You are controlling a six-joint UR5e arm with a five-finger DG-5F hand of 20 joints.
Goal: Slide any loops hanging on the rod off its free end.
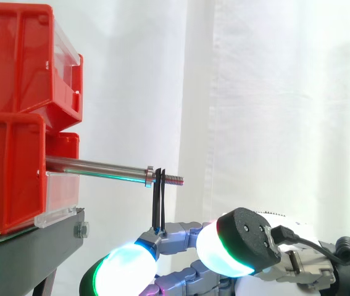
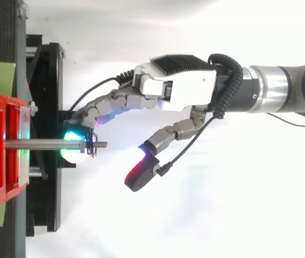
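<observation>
1. Hand (image 2: pixel 179 88) reaches in from the right, fingers loosely extended beneath the rod and thumb held well apart; nothing is pinched between them; one glowing fingertip (image 2: pixel 71 155) lies directly under the rod.
2. Thin black loop (image 1: pixel 159 203) hangs on the bare metal rod (image 1: pixel 100 166), seated on the threaded tip (image 1: pixel 173 179) just outboard of the small collar (image 1: pixel 149 176), near the free end; its lower end meets a finger; whether that finger passes through it cannot be told.
3. Rod projects from the stacked red plastic bins (image 1: pixel 14 68) on the black stand (image 1: pixel 26 246).
4. Risk, as judged: the loop may snag in the thread if drawn downward rather than along the rod; the strands look taut, so added pull would bind it harder.
5. Risk, as judged: a finger merely touching, not hooked, could slip off and leave the loop hanging on the tip.
6. Risk, as judged: an upward drift would knock the fingers against the rod and could shift the bins.
7. Risk, as judged: once clear of the tip, the loop may drop away unless retained on the finger.
</observation>
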